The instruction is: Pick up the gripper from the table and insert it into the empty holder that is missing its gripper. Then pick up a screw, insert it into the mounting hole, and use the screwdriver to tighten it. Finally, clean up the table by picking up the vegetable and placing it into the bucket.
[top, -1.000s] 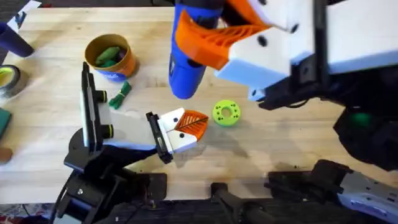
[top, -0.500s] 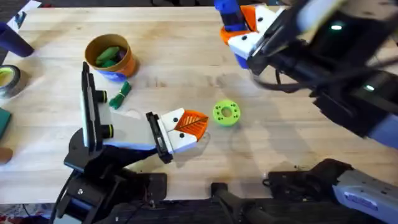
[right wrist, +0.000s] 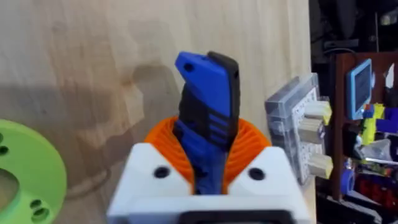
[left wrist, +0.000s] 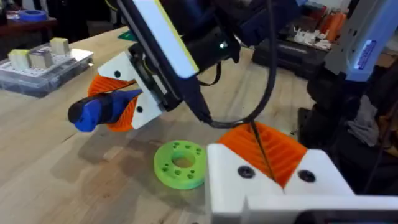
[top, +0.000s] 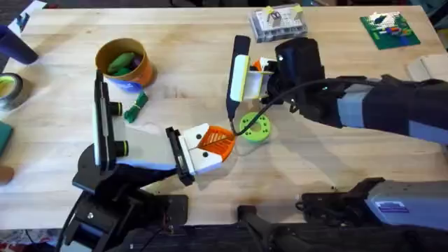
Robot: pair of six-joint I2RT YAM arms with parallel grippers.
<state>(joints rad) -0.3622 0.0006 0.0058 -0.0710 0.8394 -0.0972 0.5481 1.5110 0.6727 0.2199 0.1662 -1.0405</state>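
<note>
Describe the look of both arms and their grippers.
Both grippers are white blocks with dark screws and orange ribbed pads: left gripper, right gripper. The right arm is black and grey-blue with a black cable; the left arm is black with yellow-green joint rings.

One orange bucket [top: 124,64], one blue screwdriver [right wrist: 207,118], one green ring disc [top: 254,127], two claws
</note>
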